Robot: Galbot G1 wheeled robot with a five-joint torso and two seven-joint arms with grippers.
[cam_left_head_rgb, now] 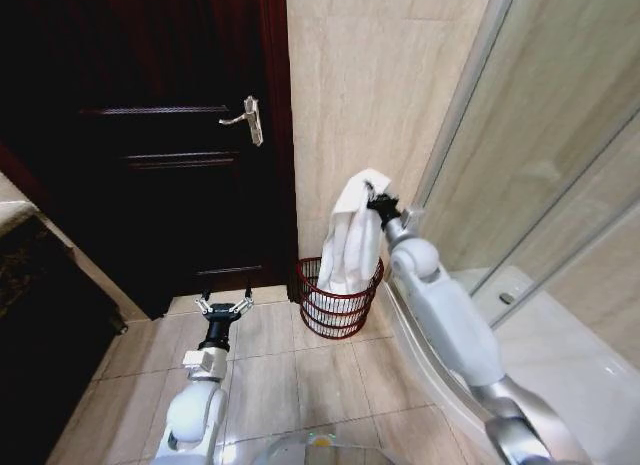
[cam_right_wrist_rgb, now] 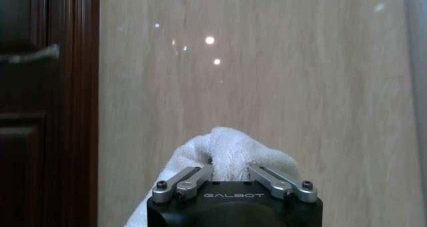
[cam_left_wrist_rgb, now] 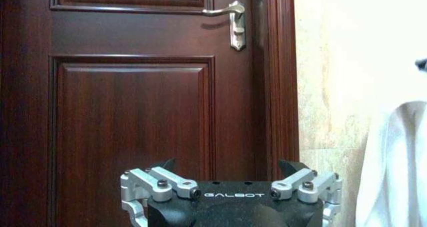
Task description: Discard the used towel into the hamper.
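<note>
We read one word, "GALBOT", in pale capital letters. It stands on the black body of the left gripper (cam_left_wrist_rgb: pixel 230 173), between the two metal finger linkages, as the left wrist view shows it. We read the same word in the same place on the black body of the right gripper (cam_right_wrist_rgb: pixel 230 163) in the right wrist view. We find no other writing.

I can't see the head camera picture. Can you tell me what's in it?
The robot's right gripper holds a white towel up by its top, and the towel's bottom end hangs into the hamper, a dark red wire basket on the tiled floor by the wall. The left gripper is open and low, near a dark wooden door.
</note>
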